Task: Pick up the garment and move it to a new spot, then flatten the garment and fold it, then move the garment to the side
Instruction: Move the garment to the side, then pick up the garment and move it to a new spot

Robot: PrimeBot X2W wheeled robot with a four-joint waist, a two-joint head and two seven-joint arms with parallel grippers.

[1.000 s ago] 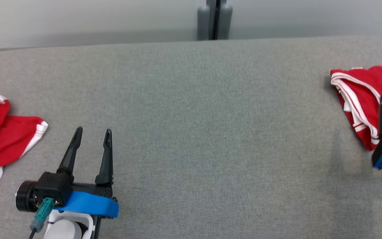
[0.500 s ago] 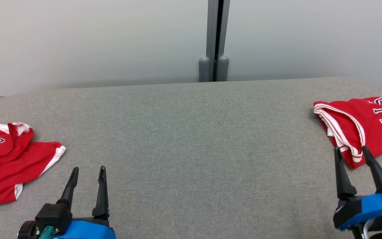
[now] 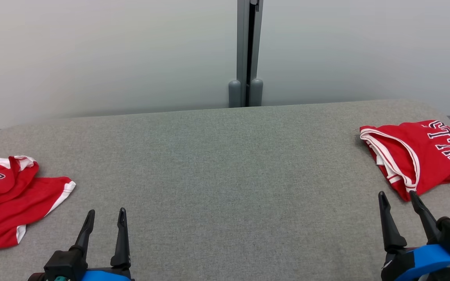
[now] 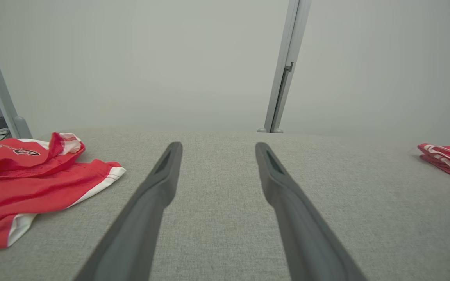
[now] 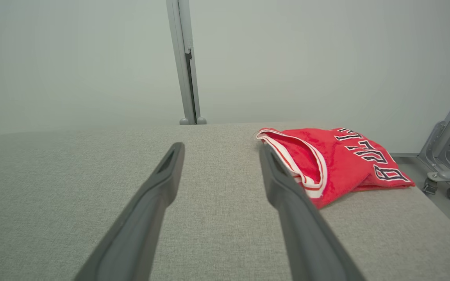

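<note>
A wide grey padded surface [image 3: 225, 175] is stretching across the head view. Compared with a second ago, the camera is looking higher and taking in more pale wall. A folded red jersey [image 3: 416, 156] with black lettering is lying at 3 o'clock, near the surface's edge. A crumpled red garment [image 3: 10, 199] is lying at 9 o'clock. The left end effector [image 3: 106, 212] is hovering at 7 o'clock, released and empty. The right end effector [image 3: 397, 194] is at 5 o'clock, also released, with one fingertip just beside the jersey's near corner. A second ago, one of its fingers was crossing the jersey. The right wrist view is adding a metal frame leg on casters [image 5: 449, 171] at 3 o'clock.
</note>
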